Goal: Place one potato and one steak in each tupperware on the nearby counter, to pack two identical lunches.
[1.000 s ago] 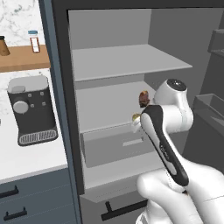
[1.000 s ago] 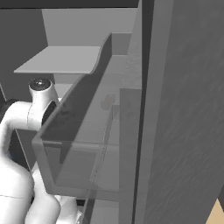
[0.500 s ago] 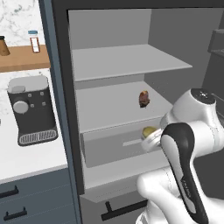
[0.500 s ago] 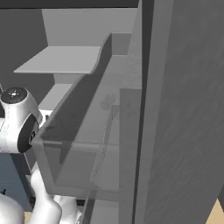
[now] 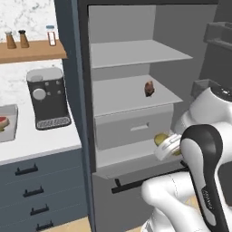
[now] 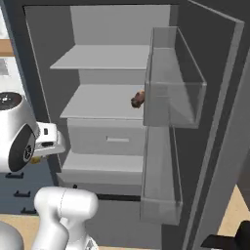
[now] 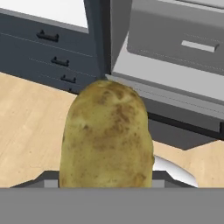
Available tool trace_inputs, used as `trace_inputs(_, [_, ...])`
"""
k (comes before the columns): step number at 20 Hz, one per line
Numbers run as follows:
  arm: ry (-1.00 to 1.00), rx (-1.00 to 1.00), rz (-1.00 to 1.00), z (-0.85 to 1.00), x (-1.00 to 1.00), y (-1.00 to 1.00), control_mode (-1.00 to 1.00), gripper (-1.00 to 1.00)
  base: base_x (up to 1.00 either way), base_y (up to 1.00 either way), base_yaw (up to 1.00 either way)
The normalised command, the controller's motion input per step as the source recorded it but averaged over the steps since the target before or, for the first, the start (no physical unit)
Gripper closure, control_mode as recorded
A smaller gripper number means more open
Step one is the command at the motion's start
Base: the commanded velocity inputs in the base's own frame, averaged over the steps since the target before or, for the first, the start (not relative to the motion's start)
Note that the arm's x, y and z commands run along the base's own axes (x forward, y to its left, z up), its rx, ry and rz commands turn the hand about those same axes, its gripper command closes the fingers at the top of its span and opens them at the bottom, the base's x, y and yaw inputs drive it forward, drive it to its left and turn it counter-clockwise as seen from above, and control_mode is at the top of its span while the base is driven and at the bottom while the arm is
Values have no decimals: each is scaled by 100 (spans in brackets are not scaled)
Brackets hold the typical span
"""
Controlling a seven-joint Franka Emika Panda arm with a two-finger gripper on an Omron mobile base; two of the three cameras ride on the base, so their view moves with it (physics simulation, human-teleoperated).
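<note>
Pulling back from the fridge (image 5: 136,68), the arm has swung out and down from the middle shelf, and the whole view has shifted with the base. Its claw (image 5: 168,146) is now hanging just in front of the fridge's lower drawer (image 5: 133,129), clamped on a potato (image 7: 107,138) that is standing upright between the fingers. A small brown item (image 5: 149,88), perhaps a steak, is sitting on the shelf above the drawer. Left of the fridge, the worktop (image 5: 41,138) is carrying a coffee machine (image 5: 47,97) and, at its far left, a tupperware (image 5: 8,122) with something red in it. A quick swing could be loosening the potato. The path left is clear, out in front of the fridge and the worktop; open floor is lying below.
</note>
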Motion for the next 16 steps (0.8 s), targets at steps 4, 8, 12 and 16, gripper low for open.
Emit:
trace_inputs(4, [0, 0, 0, 0, 0, 0, 100, 100, -17, 100, 0])
trace_inputs(8, [0, 0, 0, 0, 0, 0, 100, 100, 1, 100, 18])
trace_inputs(12, [0, 0, 0, 0, 0, 0, 100, 100, 28, 100, 30])
trace_inputs(16, [0, 0, 0, 0, 0, 0, 100, 100, 30, 100, 35])
